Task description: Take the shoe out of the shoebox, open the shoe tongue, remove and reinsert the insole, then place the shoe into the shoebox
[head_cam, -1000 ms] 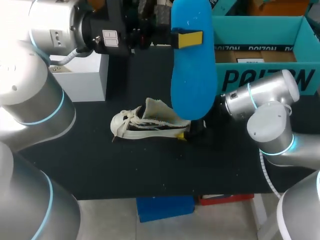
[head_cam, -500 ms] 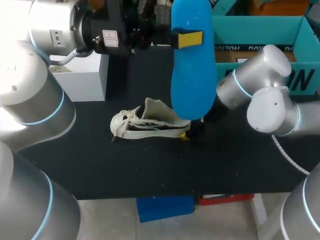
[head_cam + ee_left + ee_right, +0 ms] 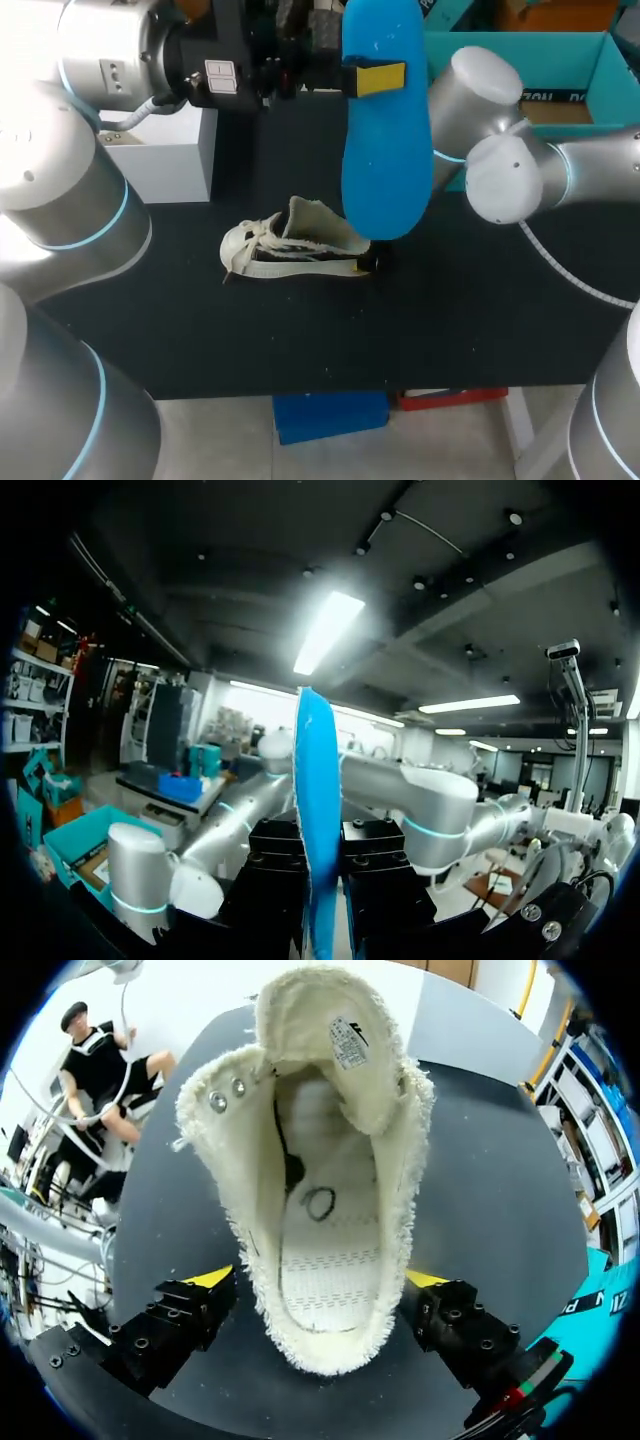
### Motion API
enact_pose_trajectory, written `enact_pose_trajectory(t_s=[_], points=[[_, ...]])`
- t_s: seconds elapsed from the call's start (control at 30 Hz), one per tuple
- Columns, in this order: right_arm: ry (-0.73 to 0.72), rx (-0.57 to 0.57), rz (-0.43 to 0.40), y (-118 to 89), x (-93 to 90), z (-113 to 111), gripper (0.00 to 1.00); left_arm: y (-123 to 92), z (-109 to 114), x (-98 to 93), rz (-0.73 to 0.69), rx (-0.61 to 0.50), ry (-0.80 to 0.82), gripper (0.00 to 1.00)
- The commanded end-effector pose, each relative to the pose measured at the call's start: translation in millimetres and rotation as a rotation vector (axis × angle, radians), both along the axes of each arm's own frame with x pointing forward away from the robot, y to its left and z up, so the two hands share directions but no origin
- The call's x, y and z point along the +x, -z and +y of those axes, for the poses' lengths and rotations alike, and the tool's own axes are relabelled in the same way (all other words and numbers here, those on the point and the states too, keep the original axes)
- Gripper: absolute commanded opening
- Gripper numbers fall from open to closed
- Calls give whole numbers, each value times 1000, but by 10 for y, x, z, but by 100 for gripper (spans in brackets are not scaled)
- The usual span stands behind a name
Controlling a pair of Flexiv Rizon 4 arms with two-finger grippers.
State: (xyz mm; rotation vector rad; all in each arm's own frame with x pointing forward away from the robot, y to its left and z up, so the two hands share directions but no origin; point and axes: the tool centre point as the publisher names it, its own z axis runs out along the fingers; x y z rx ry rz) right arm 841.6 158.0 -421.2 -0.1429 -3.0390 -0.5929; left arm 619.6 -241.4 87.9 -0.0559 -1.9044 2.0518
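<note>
At the table's (image 3: pixel 470 320) left rear: one white box (image 3: pixel 165 150), standing on the black surface.

Above it, coming in from the left: left arm, held high and level. The left gripper (image 3: pixel 378 78) is pinched on the blue insole (image 3: pixel 385 160), one yellow tip across its face. The insole hangs upright, well above the table, its lower end over the shoe's heel. In the left wrist view it shows edge-on, pressed between the two black fingers (image 3: pixel 275 875) from both sides.

Centre of table: one cream canvas shoe (image 3: pixel 295 250), lying lengthwise, toe toward the left, laces loose. Tongue (image 3: pixel 335 1040) folded forward and open; frayed collar; bare white footbed visible inside.

At the shoe's heel: right gripper (image 3: pixel 318 1280), fingers spread, one yellow tip (image 3: pixel 210 1278) on each side of the heel. Whether either tip touches the canvas cannot be told; the heel is not clamped. The right arm (image 3: pixel 500 150) rises behind the insole from the right side.

Right rear: one teal shoebox (image 3: pixel 520 50), open, upright, partly hidden by the right arm, well apart from the shoe.
</note>
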Motion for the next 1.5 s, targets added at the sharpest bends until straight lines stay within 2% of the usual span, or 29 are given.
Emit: enact_pose_trajectory(t_s=[0.03, 0.2, 0.6, 1.27, 1.37, 1.5], points=[[-16, -306, 31, -20, 55, 63, 100, 3, -17, -5, 0, 1, -3, 0], [-7, -370, 14, -38, 43, 107, 100, 3, -17, -5, 0, 1, -3, 0], [-25, -429, 1, 10, -40, 165, 100, 3, -17, -5, 0, 1, -3, 0], [-25, -437, -37, 34, -68, 137, 100, 3, -17, -5, 0, 1, -3, 0], [-31, -396, -58, 23, -75, 124, 100, 3, -17, -5, 0, 1, -3, 0], [-60, -261, -101, 7, -74, 104, 100, 3, -17, -5, 0, 1, -3, 0]])
